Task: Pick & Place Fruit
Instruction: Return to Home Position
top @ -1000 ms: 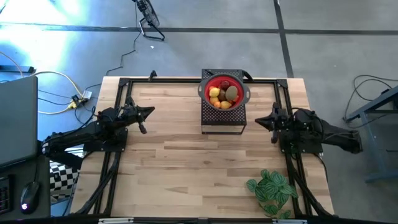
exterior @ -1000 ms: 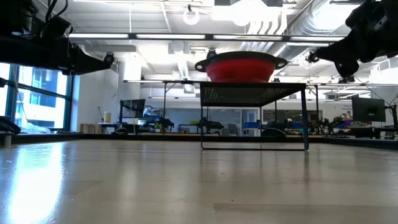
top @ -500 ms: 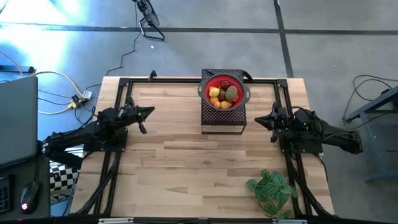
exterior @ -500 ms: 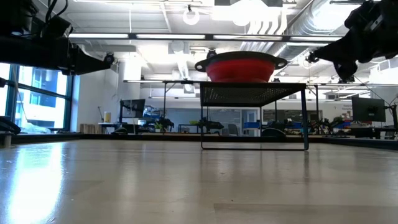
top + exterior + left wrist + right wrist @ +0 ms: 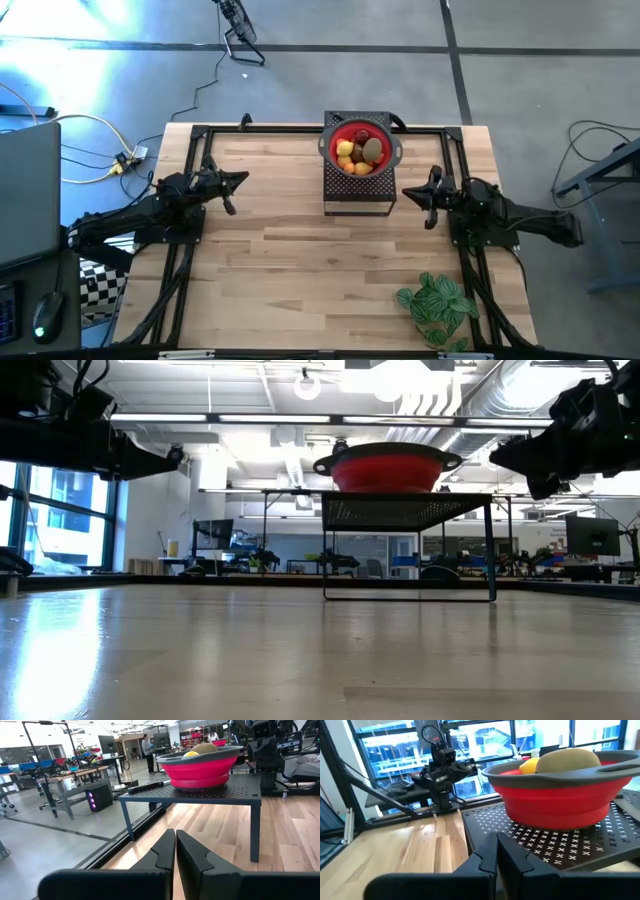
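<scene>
Right claw (image 5: 407, 193), closed, hangs beside the black shelf (image 5: 358, 192), at its 4 o'clock. Left claw (image 5: 242, 180), also closed, waits at 9 o'clock. The fruit (image 5: 358, 152) sits in the red bowl (image 5: 334, 138) atop the shelf, at 12 o'clock on the table (image 5: 300, 250).

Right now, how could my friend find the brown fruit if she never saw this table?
Look at the wooden table; at the middle of its far edge stands a black shelf with a red bowl on it. Among the yellow and orange fruits inside, the brown fruit is the largest dull one.
</scene>
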Controlling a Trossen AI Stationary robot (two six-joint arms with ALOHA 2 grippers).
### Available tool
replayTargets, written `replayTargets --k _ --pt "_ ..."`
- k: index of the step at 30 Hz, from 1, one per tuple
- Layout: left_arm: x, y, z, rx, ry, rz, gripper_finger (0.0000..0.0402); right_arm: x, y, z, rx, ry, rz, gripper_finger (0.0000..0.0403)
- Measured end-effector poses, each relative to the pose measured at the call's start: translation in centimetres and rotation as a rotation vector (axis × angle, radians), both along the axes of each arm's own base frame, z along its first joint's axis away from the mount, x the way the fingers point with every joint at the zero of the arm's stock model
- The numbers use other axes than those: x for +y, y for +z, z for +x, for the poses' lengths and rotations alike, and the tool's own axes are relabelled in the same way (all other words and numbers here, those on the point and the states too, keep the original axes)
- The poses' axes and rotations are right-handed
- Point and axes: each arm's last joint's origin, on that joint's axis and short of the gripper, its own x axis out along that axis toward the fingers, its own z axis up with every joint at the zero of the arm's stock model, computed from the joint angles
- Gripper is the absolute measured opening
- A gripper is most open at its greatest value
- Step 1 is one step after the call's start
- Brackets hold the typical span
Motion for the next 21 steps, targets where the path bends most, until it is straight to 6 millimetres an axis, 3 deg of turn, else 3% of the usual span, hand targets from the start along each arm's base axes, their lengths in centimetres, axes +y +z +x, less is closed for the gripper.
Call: replayTargets --k 21 --pt "0.00 0.00 0.00 0.000 0.000 0.000 0.0012 -0.02 -0.37 0.23 0.059 0.008 -0.069 0.0002"
